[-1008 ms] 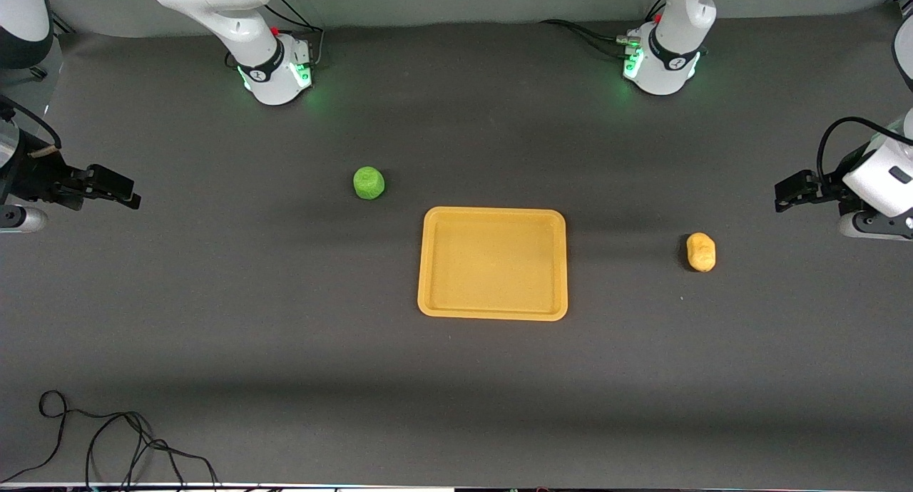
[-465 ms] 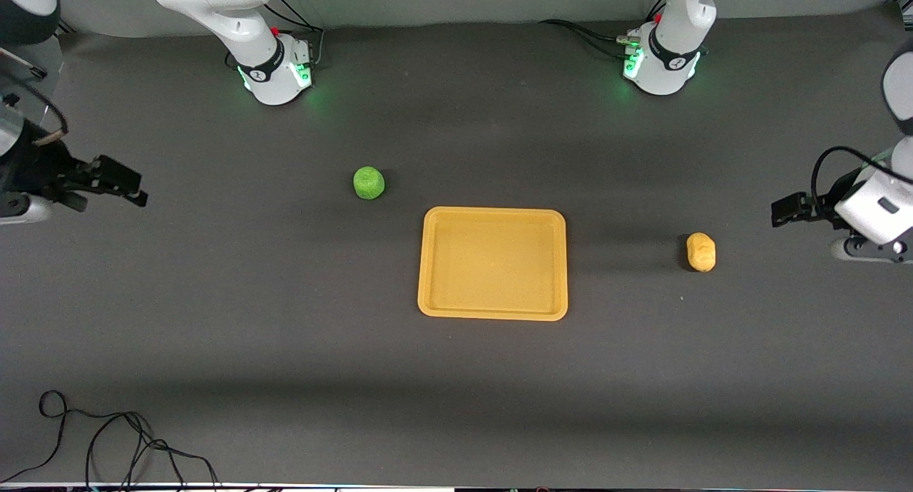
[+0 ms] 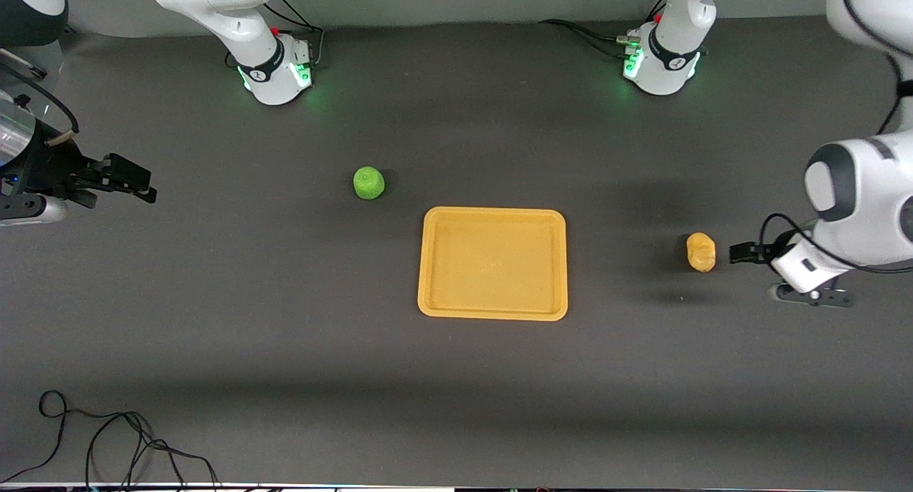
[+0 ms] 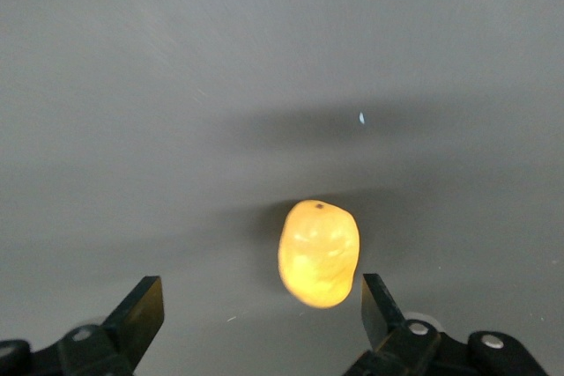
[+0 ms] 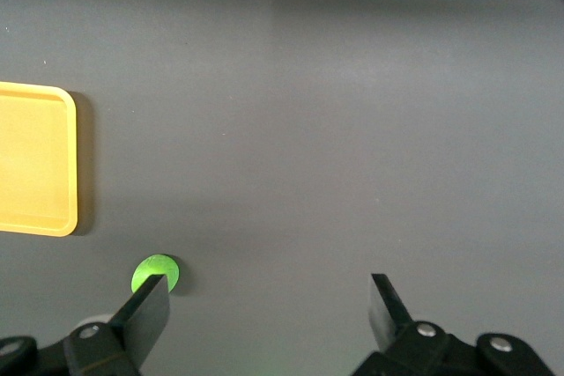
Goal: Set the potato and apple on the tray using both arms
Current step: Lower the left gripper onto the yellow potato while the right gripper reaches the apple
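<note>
Bumpy oblong potato (image 3: 701,252); faceted round apple (image 3: 369,183); flat rimmed tray (image 3: 492,312)

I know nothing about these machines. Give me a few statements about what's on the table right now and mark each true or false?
1. The tray has nothing on it. True.
2. The apple lies farther from the front camera than the tray. True.
3. The left tool is clamped on the potato. False: it hangs open beside the potato, over the table toward the left arm's end, holding nothing.
4. The right tool hangs directly over the apple. False: it is open over the table near the right arm's end, well away from the apple.
5. The potato touches the tray. False: it lies apart from it, on the bare table.
</note>
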Tool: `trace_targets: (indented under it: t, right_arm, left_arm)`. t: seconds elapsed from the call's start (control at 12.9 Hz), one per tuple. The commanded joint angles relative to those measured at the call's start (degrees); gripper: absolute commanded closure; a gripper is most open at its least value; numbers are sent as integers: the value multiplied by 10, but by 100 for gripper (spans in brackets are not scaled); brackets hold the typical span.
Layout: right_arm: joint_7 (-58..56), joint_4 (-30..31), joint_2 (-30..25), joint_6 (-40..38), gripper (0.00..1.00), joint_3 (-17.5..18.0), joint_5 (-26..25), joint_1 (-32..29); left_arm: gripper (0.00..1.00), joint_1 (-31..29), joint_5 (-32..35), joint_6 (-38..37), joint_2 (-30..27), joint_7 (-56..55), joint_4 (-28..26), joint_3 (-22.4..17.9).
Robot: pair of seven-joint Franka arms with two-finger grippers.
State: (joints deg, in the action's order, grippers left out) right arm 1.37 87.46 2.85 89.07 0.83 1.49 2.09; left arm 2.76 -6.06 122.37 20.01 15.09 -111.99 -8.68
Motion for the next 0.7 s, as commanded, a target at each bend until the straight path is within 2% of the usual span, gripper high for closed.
trace_targets:
  t: [0.0, 0.16, 0.23, 0.31, 0.39, 0.47, 0.62]
  right_arm:
    - [41, -9, 8, 1, 0, 5, 9, 10]
    - [89, -5, 11, 13, 0, 6, 10, 52]
    - [108, -4, 14, 18, 0, 7, 10, 63]
    - [135, -4, 15, 20, 0, 7, 11, 82]
    - [158, -2, 18, 27, 0, 7, 11, 105]
    - [197, 3, 21, 36, 0, 7, 11, 134]
    - [291, 21, 20, 54, 0, 6, 10, 208]
  left_arm:
    - [0, 11, -29, 9, -2, 20, -30, 3]
    - [1, 26, -29, 8, 18, 39, -33, 4]
    - [5, 25, -29, 8, 25, 52, -36, 4]
    - [12, 24, -29, 9, 28, 69, -41, 4]
    - [14, 24, -28, 10, 34, 105, -43, 4]
    - [15, 20, -28, 22, 42, 133, -48, 4]
    - [27, 24, -29, 37, 58, 137, -49, 4]
